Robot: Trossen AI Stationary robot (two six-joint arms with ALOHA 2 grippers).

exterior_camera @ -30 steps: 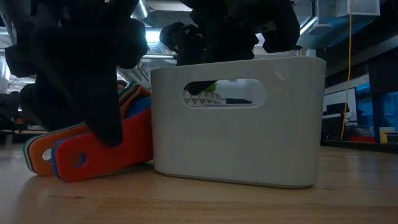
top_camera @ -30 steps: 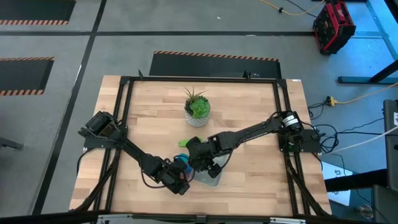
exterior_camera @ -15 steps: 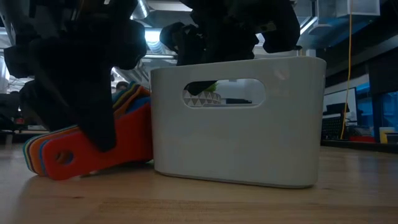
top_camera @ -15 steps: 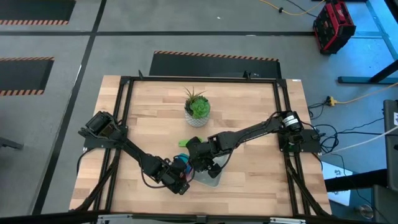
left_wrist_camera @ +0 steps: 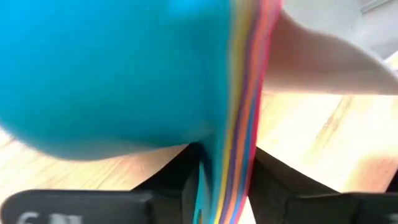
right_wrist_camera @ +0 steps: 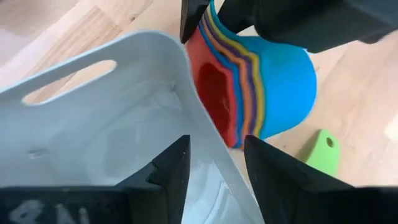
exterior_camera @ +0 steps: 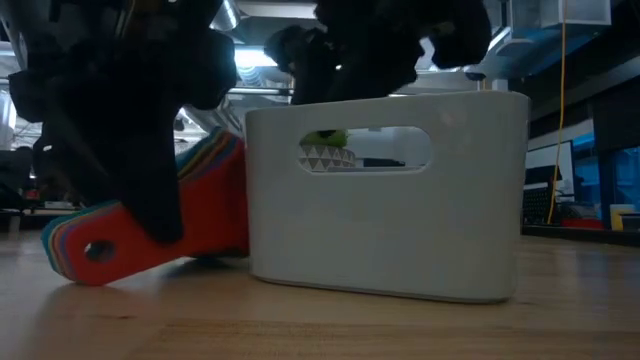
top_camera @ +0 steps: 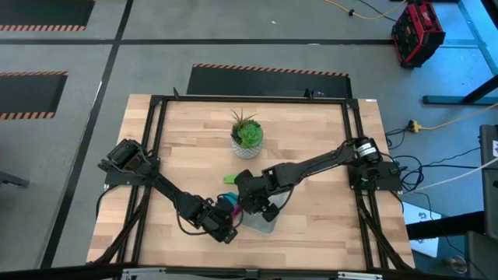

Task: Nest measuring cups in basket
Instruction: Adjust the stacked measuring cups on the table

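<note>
The nested stack of measuring cups [top_camera: 226, 208], blue outermost and orange-red innermost, sits against the left outer wall of the pale basket [top_camera: 264, 223] near the table's near edge. In the low view the stack [exterior_camera: 205, 205] tilts, its cup end up by the basket [exterior_camera: 390, 220] and its fanned handles pointing down to the left. My left gripper [top_camera: 220, 225] is shut on those handles. My right gripper [top_camera: 253, 204] stands over the basket's left rim. A green cup [top_camera: 229, 179] lies alone on the table behind the stack. My left gripper [left_wrist_camera: 227, 171] pinches the stacked flat handles [left_wrist_camera: 239, 155] between its two fingers, several layers edge-on. The stack is tilted and its cup end [right_wrist_camera: 217, 99] leans on the basket's outer wall. The handle ends [exterior_camera: 85, 250] touch the table. My right gripper [right_wrist_camera: 216, 140] comes from above with one finger inside the basket and one outside, astride the rim of the wall [right_wrist_camera: 208, 134] next to the cup stack. The basket stands on the table.
A white pot with a green plant [top_camera: 247, 138] stands toward the far side of the table. A black frame [top_camera: 156, 155] runs round the table's edges. Bare wood lies to the right and near side of the basket.
My left gripper has tipped the cup stack: the handle ends have swung down and leftward, and the splayed red and orange handles now lie in one fan. The basket, with my right gripper on it, has shifted slightly toward the table's right.
</note>
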